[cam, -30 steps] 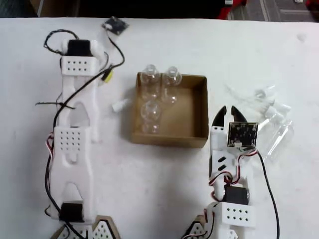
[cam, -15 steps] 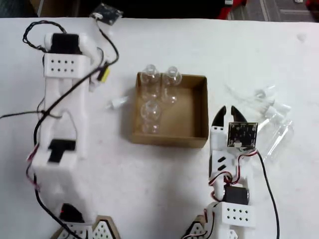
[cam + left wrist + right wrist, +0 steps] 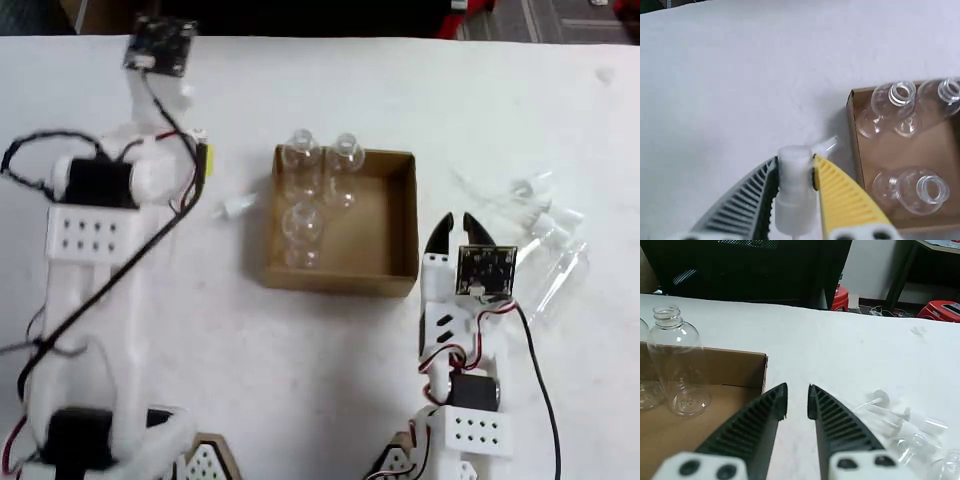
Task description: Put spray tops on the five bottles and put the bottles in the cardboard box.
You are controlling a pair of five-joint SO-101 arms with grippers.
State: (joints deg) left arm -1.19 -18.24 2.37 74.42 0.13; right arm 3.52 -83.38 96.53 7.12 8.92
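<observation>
Left arm is swung out toward the table's left side, away from the cardboard box, and its links are lifted closer to the overhead camera. Its black motor block is brought back from the far end of the table to about mid-table. The wrist camera board is shifted left and toward the far edge. The left gripper, clamped on a spray top, is pulled slightly left of where it was.

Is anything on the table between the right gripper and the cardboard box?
No. In the high view only a narrow bare strip of table separates the right gripper from the cardboard box.
</observation>
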